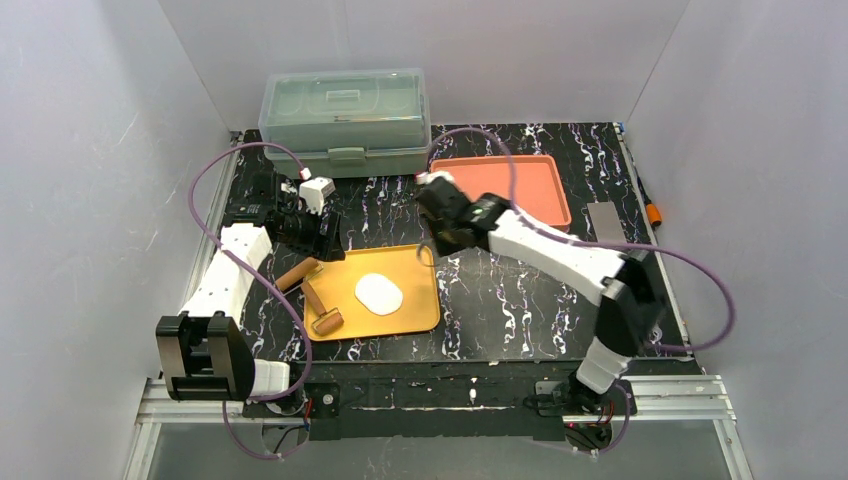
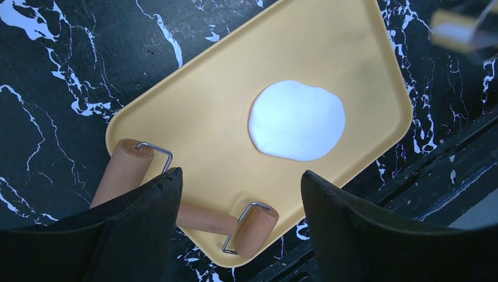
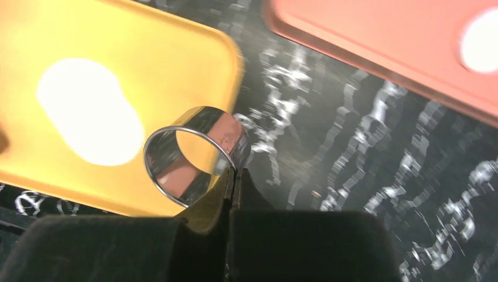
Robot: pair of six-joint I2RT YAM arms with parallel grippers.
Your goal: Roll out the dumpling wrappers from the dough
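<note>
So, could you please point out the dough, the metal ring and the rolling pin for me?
dough (image 2: 296,120): left wrist view, centre of the flat white oval.
metal ring (image 3: 230,134): right wrist view, its shiny outer wall.
rolling pin (image 2: 205,218): left wrist view, middle of its wooden handle.

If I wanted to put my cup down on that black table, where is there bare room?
Widest bare patch: black tabletop between the yellow tray, the orange tray and the near edge, partly under the right arm. A narrower strip lies between the plastic box and yellow tray. Crowded: the yellow tray's left edge, with wooden roller and left tool.
</note>
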